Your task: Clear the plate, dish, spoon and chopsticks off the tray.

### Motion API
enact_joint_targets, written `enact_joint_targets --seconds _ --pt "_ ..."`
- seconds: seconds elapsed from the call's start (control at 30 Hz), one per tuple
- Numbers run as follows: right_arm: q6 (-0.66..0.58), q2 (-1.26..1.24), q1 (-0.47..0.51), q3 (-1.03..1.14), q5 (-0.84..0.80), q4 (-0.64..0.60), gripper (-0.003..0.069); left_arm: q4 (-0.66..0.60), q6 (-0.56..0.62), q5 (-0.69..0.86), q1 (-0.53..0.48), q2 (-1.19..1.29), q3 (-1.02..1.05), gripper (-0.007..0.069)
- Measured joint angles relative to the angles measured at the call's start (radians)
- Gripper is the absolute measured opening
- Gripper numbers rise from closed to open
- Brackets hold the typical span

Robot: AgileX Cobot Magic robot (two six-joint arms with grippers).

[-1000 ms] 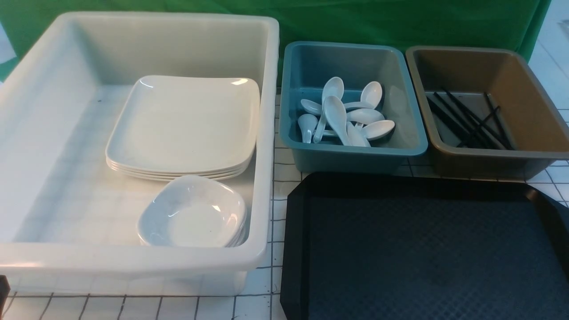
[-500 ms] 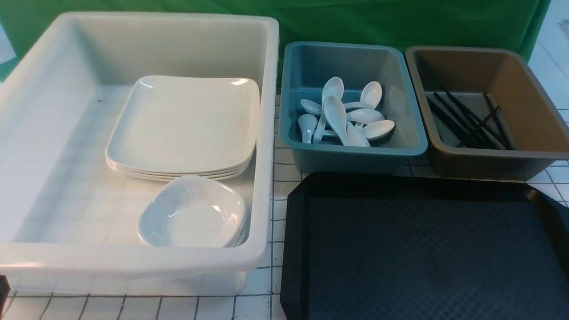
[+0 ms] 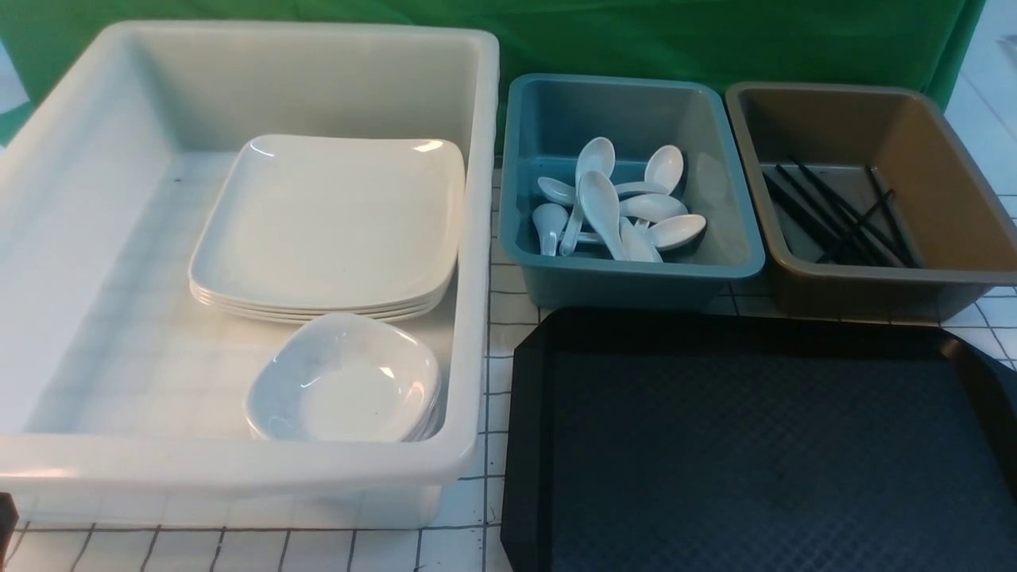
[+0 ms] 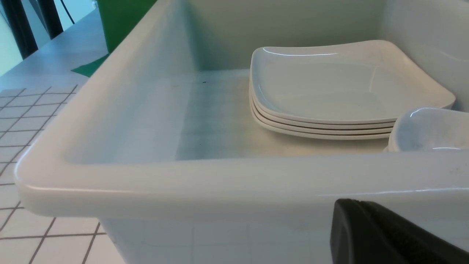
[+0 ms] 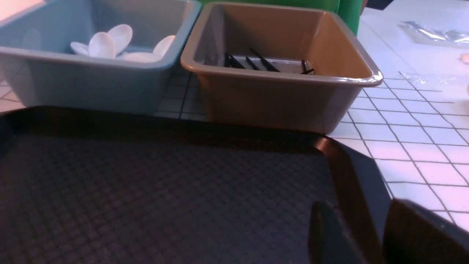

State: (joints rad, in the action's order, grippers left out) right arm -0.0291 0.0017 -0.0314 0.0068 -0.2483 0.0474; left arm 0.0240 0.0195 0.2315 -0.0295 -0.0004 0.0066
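On my right wrist feed the right gripper (image 5: 361, 234) sits low over the near right corner of the tray (image 5: 146, 190), two dark fingers (image 5: 326, 234) standing apart with a visible gap and nothing between them. The left gripper shows only as dark fingers (image 4: 384, 238) at the edge of its own feed, just outside the near wall of the white tub (image 4: 183, 183); its jaws are together, with nothing between them.

The black tray (image 3: 763, 453) lies bare in the front view, diamond texture showing across its whole visible surface. Inside the tub (image 3: 238, 469), a stack of square plates (image 3: 334, 222) sits toward the far right, and a small stack of rounded dishes (image 3: 346, 381) rests just in front of it, apparently touching the stack's near edge. Behind the tray, the blue bin (image 3: 628, 270) holds a heap of white spoons (image 3: 612, 206), and the brown bin (image 3: 874, 278) beside it holds black chopsticks (image 3: 834, 214) lying crossed on its floor. All of it stands on a white gridded table (image 3: 493, 318).
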Motion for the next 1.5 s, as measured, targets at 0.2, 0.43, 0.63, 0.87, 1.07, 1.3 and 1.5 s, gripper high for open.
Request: enact_joint_targets --seconds 0.2,0.43,0.63,0.87,1.07,1.3,1.5 --pt "0.0 0.0 0.0 0.0 0.0 0.0 0.0239 0.0 0.0 0.0 0.0 0.0 0.0 0.0005" --pt "0.002 0.0 0.0 0.0 0.019 0.001 0.0235 0.0 0.0 0.0 0.0 0.0 0.0 0.0005" --pt "0.04 0.0 0.0 0.0 0.007 -0.005 0.008 0.0 0.0 0.0 0.0 0.0 0.0 0.0005" --pt "0.056 0.0 0.0 0.0 0.007 -0.007 0.0003 0.0 0.0 0.0 0.0 0.0 0.0 0.0005" --pt "0.056 0.0 0.001 0.0 0.007 -0.007 0.0003 0.0 0.0 0.0 0.0 0.0 0.0 0.0005" --pt "0.056 0.0 0.001 0.0 0.007 -0.007 0.0015 0.0 -0.001 0.0 0.0 0.0 0.0 0.0005" --pt "0.056 0.0 0.001 0.0 0.007 -0.007 0.0019 0.0 0.0 0.0 0.0 0.0 0.0 0.0005"
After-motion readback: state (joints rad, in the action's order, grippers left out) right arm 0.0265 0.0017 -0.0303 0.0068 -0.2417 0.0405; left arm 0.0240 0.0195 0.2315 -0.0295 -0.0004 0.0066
